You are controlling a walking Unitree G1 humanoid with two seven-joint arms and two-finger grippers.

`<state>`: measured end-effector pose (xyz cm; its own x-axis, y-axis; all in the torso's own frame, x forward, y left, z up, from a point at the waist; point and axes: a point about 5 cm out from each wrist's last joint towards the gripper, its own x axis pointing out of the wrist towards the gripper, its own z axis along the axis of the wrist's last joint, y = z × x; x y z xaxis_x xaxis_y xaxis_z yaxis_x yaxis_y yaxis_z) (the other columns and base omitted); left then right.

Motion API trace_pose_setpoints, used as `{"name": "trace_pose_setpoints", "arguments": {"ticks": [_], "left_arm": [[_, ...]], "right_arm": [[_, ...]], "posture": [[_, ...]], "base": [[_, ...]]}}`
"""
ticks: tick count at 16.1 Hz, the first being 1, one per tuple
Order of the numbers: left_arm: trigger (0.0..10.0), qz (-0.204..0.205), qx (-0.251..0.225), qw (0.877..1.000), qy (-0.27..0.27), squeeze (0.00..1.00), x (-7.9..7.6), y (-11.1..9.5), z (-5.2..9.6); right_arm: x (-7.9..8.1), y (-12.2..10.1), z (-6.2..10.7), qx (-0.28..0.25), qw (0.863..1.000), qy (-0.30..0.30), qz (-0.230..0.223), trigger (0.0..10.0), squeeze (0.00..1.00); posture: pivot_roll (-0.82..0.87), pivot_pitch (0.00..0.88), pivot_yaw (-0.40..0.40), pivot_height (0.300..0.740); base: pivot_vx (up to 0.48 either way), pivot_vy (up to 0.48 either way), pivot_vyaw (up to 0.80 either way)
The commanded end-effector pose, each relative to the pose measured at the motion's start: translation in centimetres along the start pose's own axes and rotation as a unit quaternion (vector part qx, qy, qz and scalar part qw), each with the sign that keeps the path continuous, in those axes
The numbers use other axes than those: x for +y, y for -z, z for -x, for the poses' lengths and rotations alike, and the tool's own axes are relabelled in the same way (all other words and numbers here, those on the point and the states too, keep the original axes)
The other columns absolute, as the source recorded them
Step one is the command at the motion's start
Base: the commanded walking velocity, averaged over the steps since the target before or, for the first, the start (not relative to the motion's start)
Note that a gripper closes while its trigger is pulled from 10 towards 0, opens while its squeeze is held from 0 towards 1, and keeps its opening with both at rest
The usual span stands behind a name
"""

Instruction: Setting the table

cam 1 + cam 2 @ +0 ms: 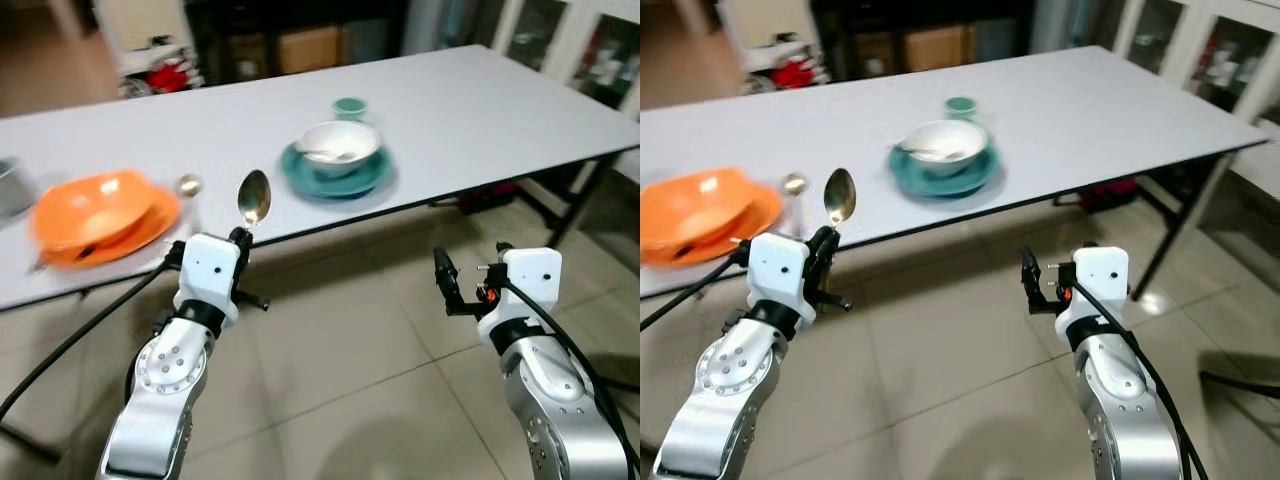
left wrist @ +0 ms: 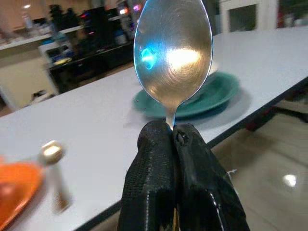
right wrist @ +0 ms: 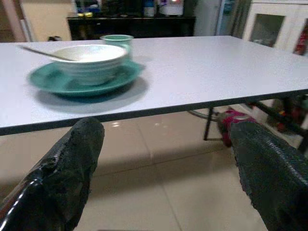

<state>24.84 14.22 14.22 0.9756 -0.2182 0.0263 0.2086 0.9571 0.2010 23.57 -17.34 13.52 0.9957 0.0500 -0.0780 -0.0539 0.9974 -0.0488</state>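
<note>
Left wrist view: left gripper (image 2: pixel 174 137) clamped on spoon (image 2: pixel 173 53) handle, bowl end up, short of table (image 1: pixel 480 110) edge, likely for teal plate (image 1: pixel 150 225). Right gripper (image 3: pixel 163 163) spread, empty, in front of table edge.

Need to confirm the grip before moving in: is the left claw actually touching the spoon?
Touching. In the left wrist view, the left claw has both black fingers pressed together on the spoon handle just below its bowl, no gap visible.
</note>
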Motion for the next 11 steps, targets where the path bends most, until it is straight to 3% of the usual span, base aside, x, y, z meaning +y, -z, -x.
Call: {"name": "trace_pose_setpoints", "arguments": {"ticks": [1,7,11], "left_arm": [[10.0,-0.001,-0.005,1.0,0.006,0.0,-0.2,-0.3,-0.2],[10.0,-0.009,-0.009,1.0,0.009,0.0,-0.1,-0.5,-0.3],[10.0,-0.025,-0.032,0.999,0.019,0.0,0.3,-1.8,-0.6]], "right_arm": [[-0.5,-0.2,-0.1,-0.002,1.0,0.006,0.001,10.0,0.0],[-0.4,-0.2,-0.1,-0.003,1.0,0.003,0.001,10.0,0.0],[-0.4,-0.3,-0.1,-0.004,1.0,0.001,-0.002,10.0,0.0]], "posture": [[0.0,0.0,0.043,0.74],[0.0,0.0,0.043,0.74],[0.0,0.0,0.045,0.74]], "base": [[0.386,0.0,0.0],[0.384,0.0,0.0],[0.385,0.0,0.0]]}}
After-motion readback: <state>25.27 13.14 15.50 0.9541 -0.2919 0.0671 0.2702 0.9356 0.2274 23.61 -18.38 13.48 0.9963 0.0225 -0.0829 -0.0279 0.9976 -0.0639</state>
